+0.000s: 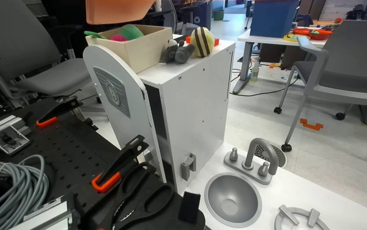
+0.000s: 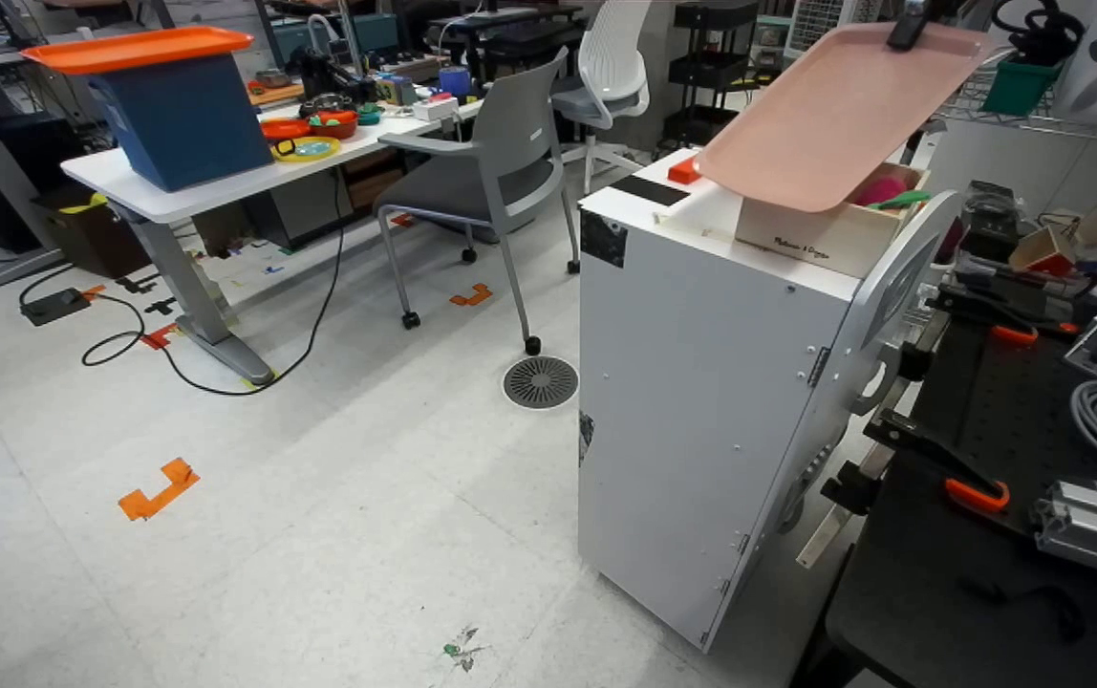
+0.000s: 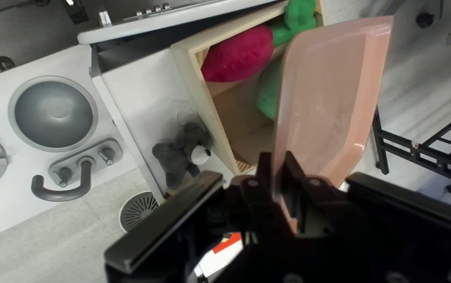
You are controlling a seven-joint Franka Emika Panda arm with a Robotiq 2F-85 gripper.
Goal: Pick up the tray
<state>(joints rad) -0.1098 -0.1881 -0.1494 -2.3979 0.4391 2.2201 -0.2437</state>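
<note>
The salmon-pink tray (image 3: 323,98) is held on edge in the wrist view, its rim between my gripper's fingers (image 3: 277,163). My gripper is shut on that rim. In an exterior view the tray (image 2: 835,119) hangs tilted in the air above the white cabinet (image 2: 701,401), and a dark gripper tip (image 2: 906,33) shows at its upper rim. In an exterior view only the tray's lower part (image 1: 118,11) shows at the top edge, above the wooden box; the gripper is out of that view.
The wooden box (image 1: 148,48) with plush toys stands on the cabinet. A grey plush (image 1: 180,52) and a striped yellow plush (image 1: 202,42) sit beside it. A sink bowl (image 1: 233,199) and faucet (image 1: 260,153) adjoin the cabinet. A black table (image 1: 65,153) holds clamps and cable.
</note>
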